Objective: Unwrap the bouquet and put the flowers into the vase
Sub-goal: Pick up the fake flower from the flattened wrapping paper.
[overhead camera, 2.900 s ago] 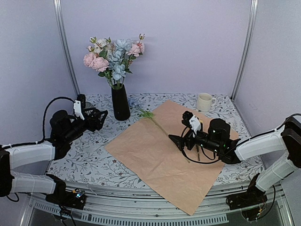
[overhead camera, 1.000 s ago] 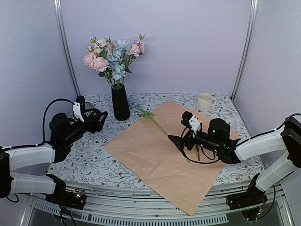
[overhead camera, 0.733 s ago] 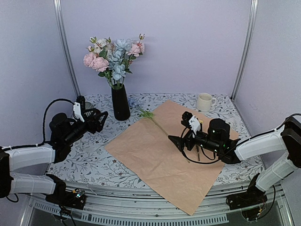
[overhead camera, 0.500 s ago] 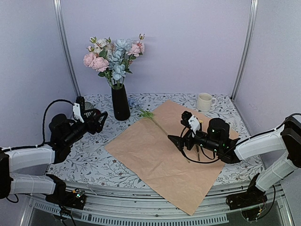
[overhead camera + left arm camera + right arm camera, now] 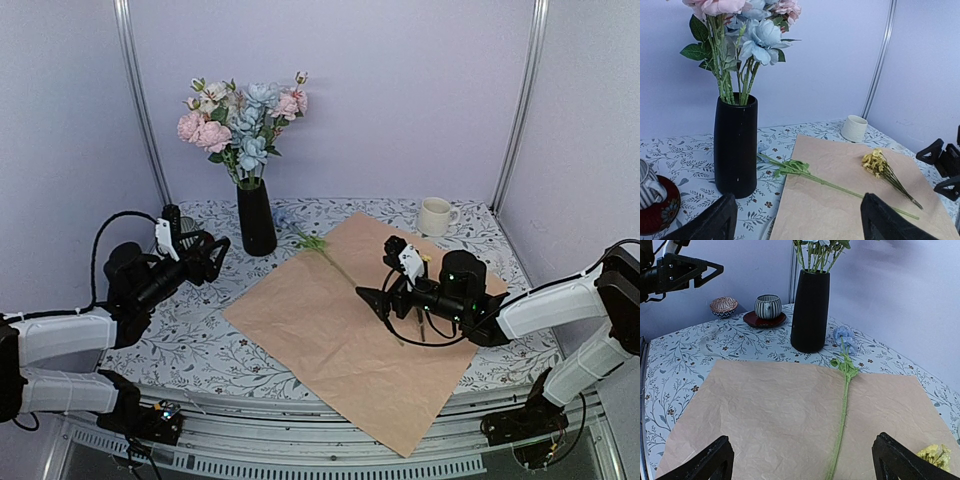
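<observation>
With most blooms standing in the vase (image 5: 256,218), a blue flower (image 5: 842,405) lies on the paper (image 5: 320,335), stem running from the vase's foot toward the nearer right gripper (image 5: 378,297), wide open and empty like the left gripper (image 5: 212,252), held well above the table.

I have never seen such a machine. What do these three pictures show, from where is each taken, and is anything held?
A robot's left arm and right arm stand at the near edge of the table. The wide picture is from above and behind them; the other two are from cameras on the wrists, showing the left fingers and right fingers. On the table: a black vase with flowers, spread tan paper, one loose blue flower, a yellow sprig, a cream mug. Both pairs are open, holding nothing.
</observation>
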